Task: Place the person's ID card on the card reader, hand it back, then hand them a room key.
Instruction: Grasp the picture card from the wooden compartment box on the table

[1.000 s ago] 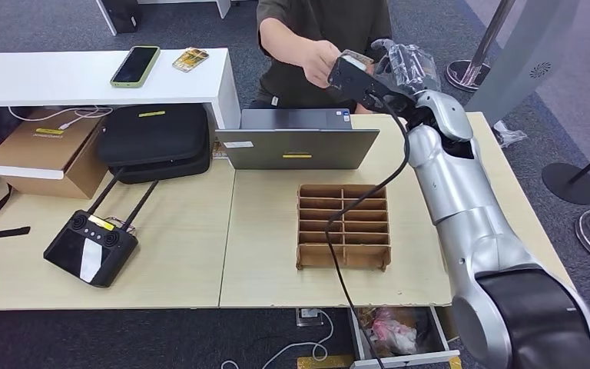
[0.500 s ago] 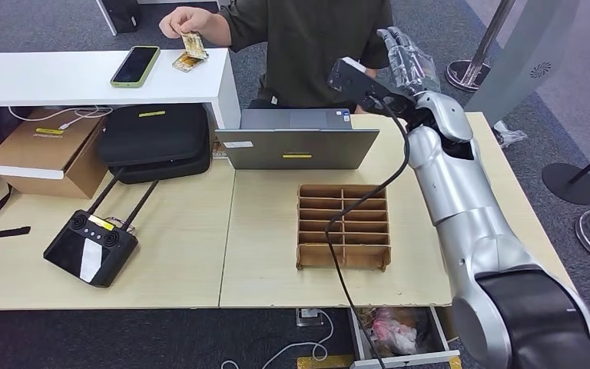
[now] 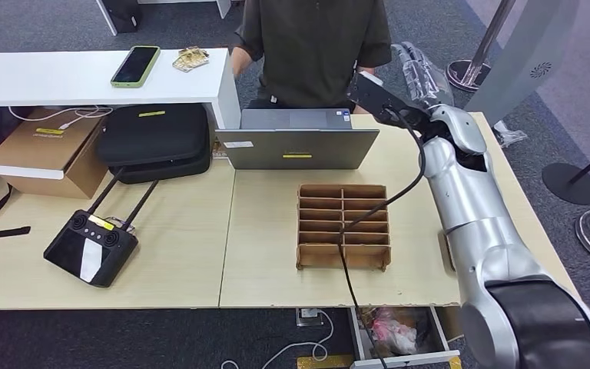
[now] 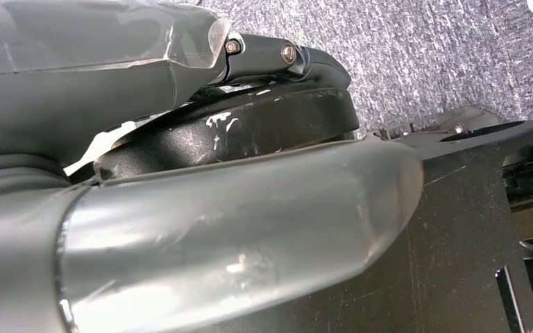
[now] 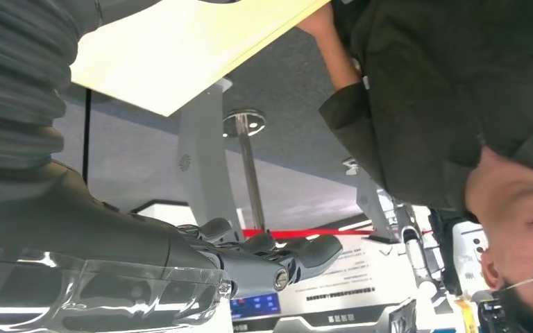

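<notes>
My right hand (image 3: 419, 71) is raised over the far right of the table, next to the person (image 3: 315, 38) in a dark shirt. Its fingers are stretched out and hold nothing. In the right wrist view the same fingers (image 5: 272, 258) point past the person's sleeve (image 5: 416, 104), empty. A small pile of cards (image 3: 189, 58) lies on the white counter (image 3: 46, 83) beside a green phone (image 3: 135, 65). A divided cardboard tray (image 3: 343, 224) sits mid-table. My left hand (image 4: 236, 229) hangs over grey carpet, thumb and fingers apart, nothing in it.
An open laptop (image 3: 298, 140) stands behind the tray. A black device with a screen and antennas (image 3: 91, 246) lies at the front left. A black case (image 3: 154, 138) and a brown box (image 3: 42, 150) sit at the back left. Stanchion bases (image 3: 568, 183) stand to the right.
The person took the card from my right hand, laid it on the white counter and drew the arm back. My right hand, now empty, has shifted slightly right and lower.
</notes>
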`<action>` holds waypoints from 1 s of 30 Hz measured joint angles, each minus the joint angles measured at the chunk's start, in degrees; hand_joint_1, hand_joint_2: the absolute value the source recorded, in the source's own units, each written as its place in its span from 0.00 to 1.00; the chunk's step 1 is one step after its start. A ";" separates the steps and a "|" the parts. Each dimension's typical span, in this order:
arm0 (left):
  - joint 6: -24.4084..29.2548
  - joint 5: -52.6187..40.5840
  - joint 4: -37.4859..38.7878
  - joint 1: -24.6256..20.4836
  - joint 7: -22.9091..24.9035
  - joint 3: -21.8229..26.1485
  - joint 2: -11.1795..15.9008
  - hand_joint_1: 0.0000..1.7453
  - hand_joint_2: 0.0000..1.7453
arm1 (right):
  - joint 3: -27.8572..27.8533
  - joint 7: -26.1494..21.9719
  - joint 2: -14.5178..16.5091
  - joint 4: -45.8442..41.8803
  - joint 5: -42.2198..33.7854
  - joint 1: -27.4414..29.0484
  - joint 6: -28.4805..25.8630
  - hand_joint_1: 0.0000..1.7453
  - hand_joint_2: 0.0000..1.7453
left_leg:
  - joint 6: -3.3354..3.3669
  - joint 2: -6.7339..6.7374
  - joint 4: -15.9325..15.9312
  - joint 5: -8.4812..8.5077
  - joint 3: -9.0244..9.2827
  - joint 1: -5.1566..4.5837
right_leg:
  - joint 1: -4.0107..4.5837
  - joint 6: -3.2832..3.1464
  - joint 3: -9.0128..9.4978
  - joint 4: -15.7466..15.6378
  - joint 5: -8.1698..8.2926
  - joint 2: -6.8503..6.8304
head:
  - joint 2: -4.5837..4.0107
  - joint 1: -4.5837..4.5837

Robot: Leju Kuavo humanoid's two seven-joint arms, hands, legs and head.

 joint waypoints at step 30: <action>-2.44 5.55 0.00 0.61 -3.50 1.88 0.33 0.00 0.00 | 9.97 -3.85 -16.22 7.82 6.43 -9.40 7.47 0.00 1.00 | 0.01 -0.03 0.01 -0.01 -0.02 0.00 | -0.01 0.00 0.00 -0.01 0.01 -0.03 | 0.00 0.01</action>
